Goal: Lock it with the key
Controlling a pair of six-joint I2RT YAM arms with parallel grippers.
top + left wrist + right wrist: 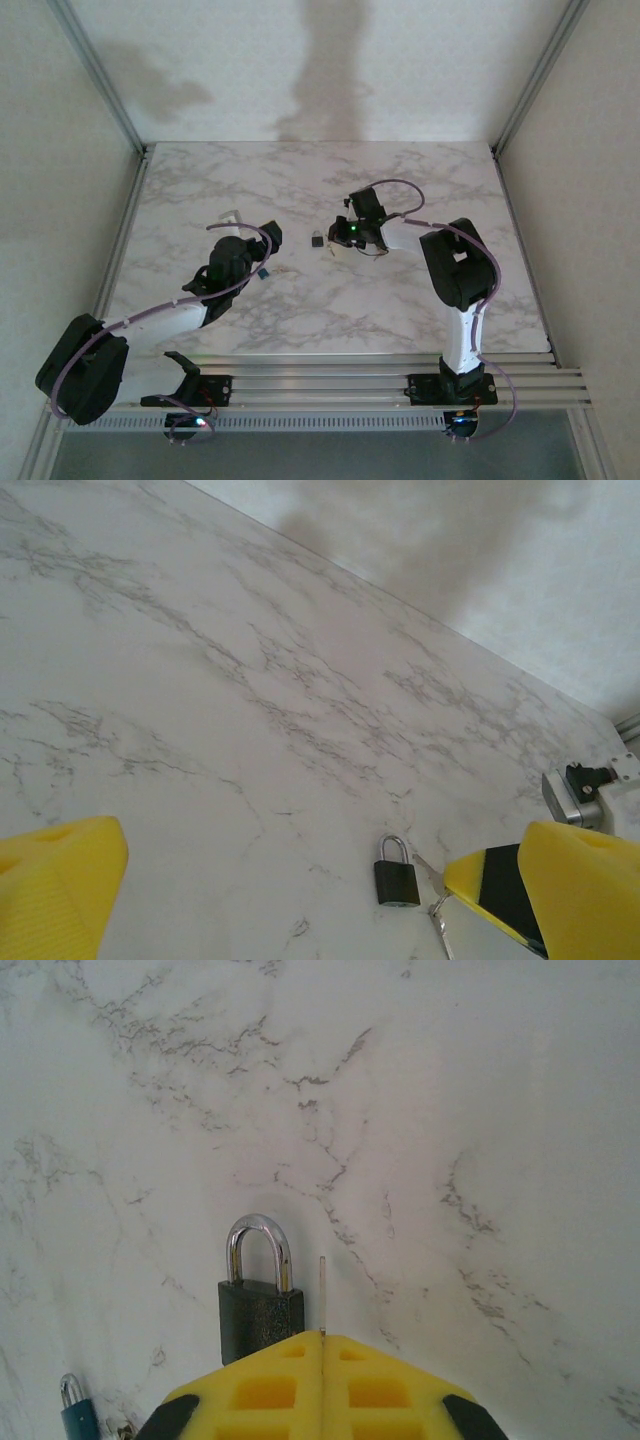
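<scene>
Currently right gripper (322, 1340), bottom centre of its wrist frame, pinches the key (322, 1295) just right of black padlock (260, 1308) lying on the table (480, 1110); left gripper (285, 865) spread wide.

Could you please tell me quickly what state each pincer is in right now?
Left pincer: open, holding nothing.
Right pincer: closed on a thin silver metal key, seen edge-on.
</scene>
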